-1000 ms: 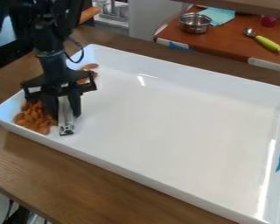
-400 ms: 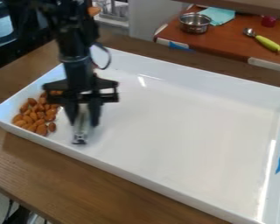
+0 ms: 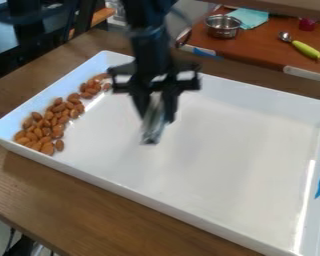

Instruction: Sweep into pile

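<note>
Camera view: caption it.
Gripper above a white tray, almonds gathered along its left wall.

- A brown wooden table spans the foreground.
- A large, white, rectangular, shallow-walled tray lies directly on it, set at an angle.
- Behind stands a reddish-brown wooden tabletop, bearing a round silver metal bowl, a pale teal cloth beside it, and a metal-headed utensil with a lime-green handle.
</note>
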You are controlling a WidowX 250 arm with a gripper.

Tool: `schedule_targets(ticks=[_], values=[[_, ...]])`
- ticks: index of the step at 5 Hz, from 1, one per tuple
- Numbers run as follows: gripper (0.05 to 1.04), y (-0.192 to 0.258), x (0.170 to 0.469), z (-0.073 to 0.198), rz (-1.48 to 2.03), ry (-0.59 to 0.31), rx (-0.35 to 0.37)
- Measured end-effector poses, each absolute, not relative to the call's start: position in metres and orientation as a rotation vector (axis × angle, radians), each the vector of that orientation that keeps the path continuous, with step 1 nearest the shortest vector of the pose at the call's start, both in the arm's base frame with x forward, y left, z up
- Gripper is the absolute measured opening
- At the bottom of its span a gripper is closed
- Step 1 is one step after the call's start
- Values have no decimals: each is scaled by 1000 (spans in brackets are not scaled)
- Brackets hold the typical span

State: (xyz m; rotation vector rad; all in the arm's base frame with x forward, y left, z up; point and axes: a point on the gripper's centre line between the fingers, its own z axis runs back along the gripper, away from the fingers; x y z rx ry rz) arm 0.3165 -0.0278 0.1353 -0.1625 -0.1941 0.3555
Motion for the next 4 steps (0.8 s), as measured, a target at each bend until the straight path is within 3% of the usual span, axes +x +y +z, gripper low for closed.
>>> schedule_targets(ticks=[2,3,4], values=[[381,-109,332,124,282,-123,-128],[381,-130,328,115,257,-123,-106],[451,-138,332,113,238,-187,-89]])
